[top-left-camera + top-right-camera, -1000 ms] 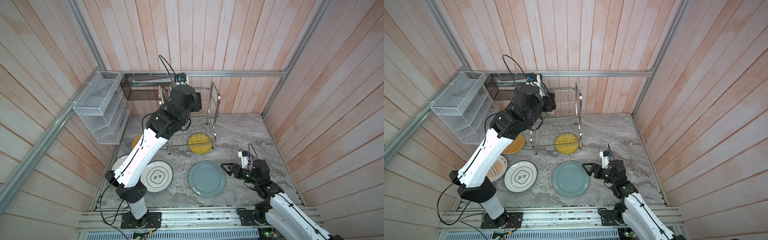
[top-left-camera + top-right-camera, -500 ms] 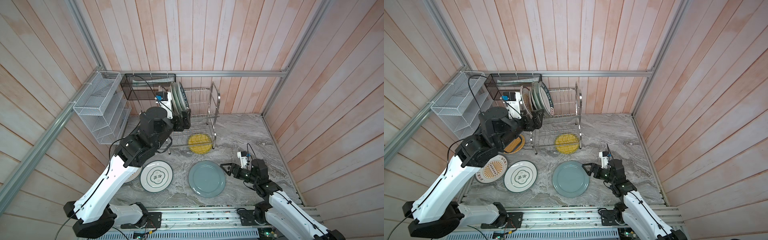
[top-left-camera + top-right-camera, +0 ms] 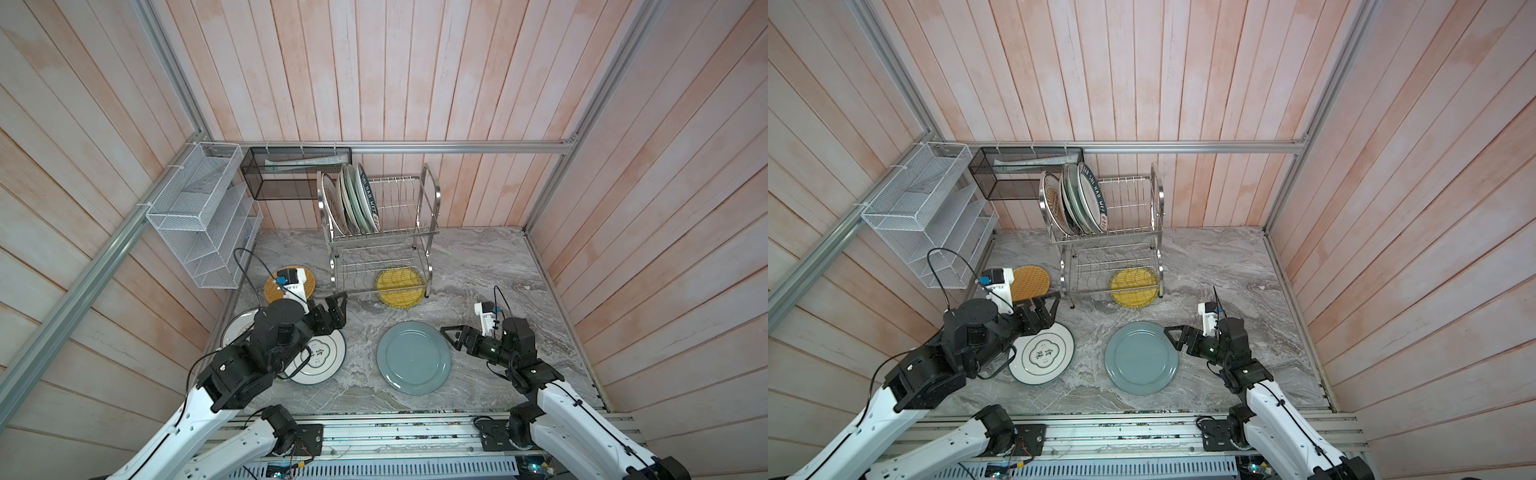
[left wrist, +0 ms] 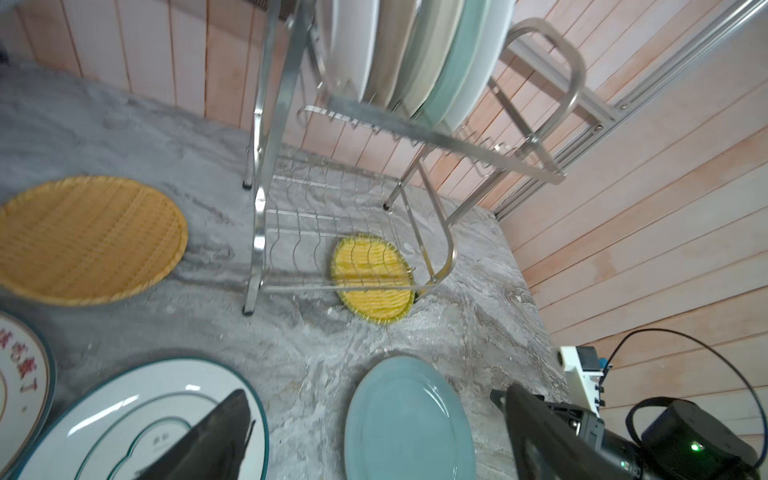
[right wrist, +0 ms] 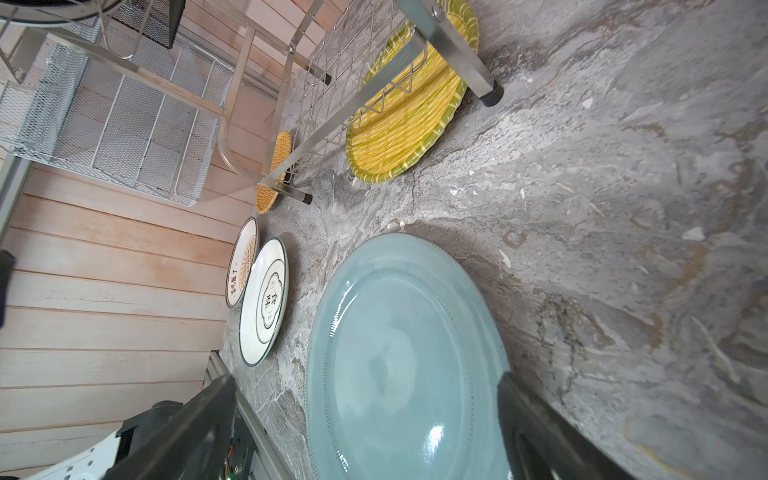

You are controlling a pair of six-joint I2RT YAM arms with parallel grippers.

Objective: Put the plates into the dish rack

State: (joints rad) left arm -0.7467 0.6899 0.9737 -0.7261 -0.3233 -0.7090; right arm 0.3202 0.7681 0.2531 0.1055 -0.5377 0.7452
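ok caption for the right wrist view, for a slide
Open right gripper facing the grey-blue plate, yellow woven plate partly under the dish rack beyond.

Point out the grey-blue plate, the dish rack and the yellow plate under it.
grey-blue plate (image 3: 413,357): in a top view, its centre.
dish rack (image 4: 257,249): left wrist view, a front leg.
yellow plate (image 3: 397,300): in a top view, part poking out past the rack.

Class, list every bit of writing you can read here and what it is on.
"食味": centre of the green-rimmed white plate.
Red characters on the sunburst plate: too blurred to read.
White letters on the dark-rimmed racked plate: too small to read.
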